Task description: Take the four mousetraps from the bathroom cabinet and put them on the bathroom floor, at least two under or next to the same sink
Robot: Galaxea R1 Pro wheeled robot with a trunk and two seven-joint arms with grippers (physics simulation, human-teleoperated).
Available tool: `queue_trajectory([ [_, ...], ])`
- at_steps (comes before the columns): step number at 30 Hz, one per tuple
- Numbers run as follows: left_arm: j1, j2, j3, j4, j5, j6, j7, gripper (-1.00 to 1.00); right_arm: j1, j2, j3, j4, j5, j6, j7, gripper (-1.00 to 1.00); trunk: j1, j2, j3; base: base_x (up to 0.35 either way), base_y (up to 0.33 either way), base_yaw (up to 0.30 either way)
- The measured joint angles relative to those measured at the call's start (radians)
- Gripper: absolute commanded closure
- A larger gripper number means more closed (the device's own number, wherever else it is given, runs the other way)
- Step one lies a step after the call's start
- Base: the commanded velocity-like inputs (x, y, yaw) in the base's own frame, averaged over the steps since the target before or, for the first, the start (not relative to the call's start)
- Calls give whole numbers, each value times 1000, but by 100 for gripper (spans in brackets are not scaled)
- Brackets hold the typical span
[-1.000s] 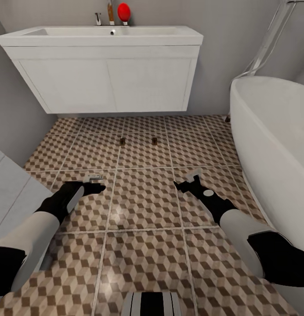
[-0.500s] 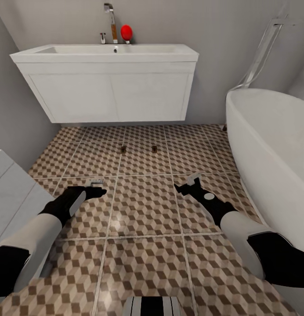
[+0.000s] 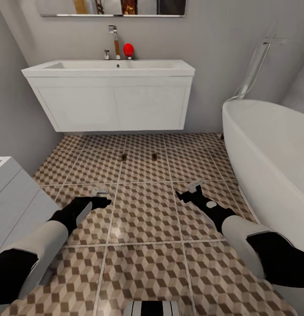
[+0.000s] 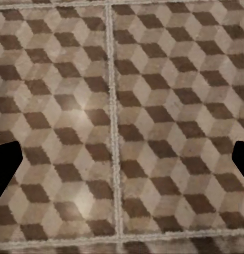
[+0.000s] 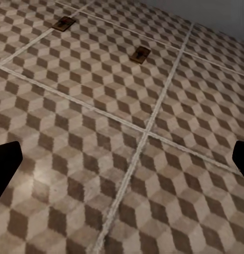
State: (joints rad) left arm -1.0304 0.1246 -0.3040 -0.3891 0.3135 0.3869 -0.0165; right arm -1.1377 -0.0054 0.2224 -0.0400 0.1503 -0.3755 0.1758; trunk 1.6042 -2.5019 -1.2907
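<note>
Two mousetraps (image 3: 124, 157) (image 3: 154, 156) on bathroom floor (image 3: 143, 210) before sink (image 3: 109, 66). My left gripper (image 3: 100, 197) and right gripper (image 3: 188, 191): both spread, empty.

mousetraps (image 3: 139, 156) before sink (image 3: 109, 68) (apart)

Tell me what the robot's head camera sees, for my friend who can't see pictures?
Two small mousetraps lie side by side on the cube-patterned bathroom floor, in front of a white wall-hung sink. Nearer the camera, the robot's left claw and right claw hang open and empty above the tiles. A white bathtub curves along the right.
</note>
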Motion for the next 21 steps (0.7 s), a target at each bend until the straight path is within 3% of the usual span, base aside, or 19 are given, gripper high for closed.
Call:
queue_trajectory([
  [4,32,-13,-8,16,-1,-36,0,-100,18,0,0,15,-2,-30,0,-100,-2,1,15,0,0,0],
  [9,108,-18,-10,49,-3,-128,0,-100,94,-1,1,18,-3,-68,0,-100,-4,2,35,0,0,0],
  [12,133,-17,-10,58,-3,-153,0,-100,116,-1,1,18,-3,-85,0,-100,-15,23,44,0,0,0],
  [21,227,-15,-10,136,-6,-327,1,-100,153,2,1,18,-4,-119,-3,-100,-50,86,72,0,0,0],
])
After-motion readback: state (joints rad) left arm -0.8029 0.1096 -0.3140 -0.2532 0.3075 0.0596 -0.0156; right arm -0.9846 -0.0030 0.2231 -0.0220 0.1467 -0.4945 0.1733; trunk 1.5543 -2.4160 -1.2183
